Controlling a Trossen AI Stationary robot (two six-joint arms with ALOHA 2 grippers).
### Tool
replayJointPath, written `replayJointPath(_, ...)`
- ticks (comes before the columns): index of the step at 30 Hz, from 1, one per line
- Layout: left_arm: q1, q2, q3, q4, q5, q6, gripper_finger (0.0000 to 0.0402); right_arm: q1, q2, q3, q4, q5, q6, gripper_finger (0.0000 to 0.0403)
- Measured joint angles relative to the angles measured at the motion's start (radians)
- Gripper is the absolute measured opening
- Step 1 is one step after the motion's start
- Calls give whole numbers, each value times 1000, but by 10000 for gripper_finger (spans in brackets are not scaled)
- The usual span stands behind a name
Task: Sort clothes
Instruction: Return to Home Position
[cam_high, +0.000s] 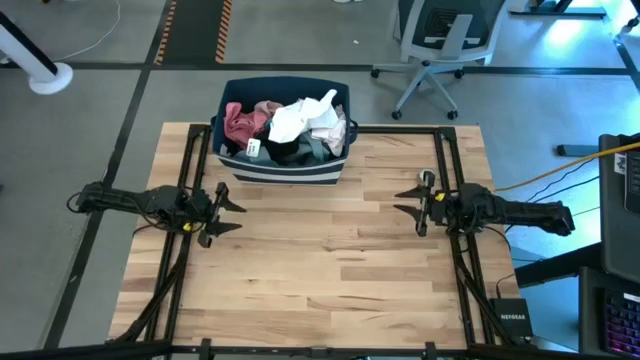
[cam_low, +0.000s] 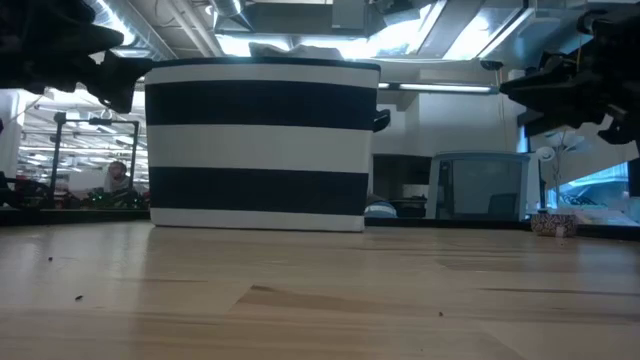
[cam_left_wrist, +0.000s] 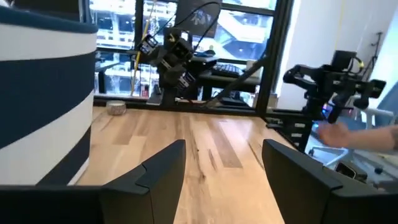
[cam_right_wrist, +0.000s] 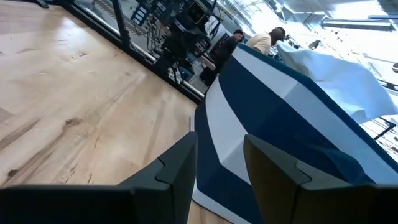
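Left gripper (cam_high: 240, 217) and right gripper (cam_high: 398, 201) hover released over the table (cam_high: 330, 285), one each side before the bin (cam_high: 285, 171) heaped with clothes (cam_high: 292, 124).

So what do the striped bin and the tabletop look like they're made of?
Striped bin: probably fabric, matte; navy and white bands without shine, and a soft-looking rim. Tabletop: light wood planks with a smooth finish; grain and plank joints show.
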Motion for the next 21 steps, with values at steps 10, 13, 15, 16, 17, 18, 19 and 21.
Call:
replayJointPath(10, 58, 8, -1, -14, -67, -13, 208, 1, 0, 0, 0, 1, -3, 149)
replayJointPath(13, 60, 8, -1, -11, -83, -10, 208, 1, 0, 0, -1, 1, -3, 149)
replayJointPath(15, 60, 8, -1, -11, -83, -7, 208, 1, 0, 0, -1, 1, -3, 149)
replayJointPath(16, 60, 8, -1, -11, -83, -6, 208, 1, 0, 0, -1, 1, -3, 149)
replayJointPath(17, 60, 8, -1, -11, -83, -6, 208, 1, 0, 0, -1, 1, -3, 149)
replayJointPath(18, 60, 8, -1, -11, -83, -8, 208, 1, 0, 0, -1, 1, -3, 149)
replayJointPath(19, 60, 8, -1, -11, -84, -8, 208, 1, 0, 0, -1, 1, -3, 149)
replayJointPath(21, 60, 8, -1, -11, -84, -8, 208, 1, 0, 0, -1, 1, -3, 149)
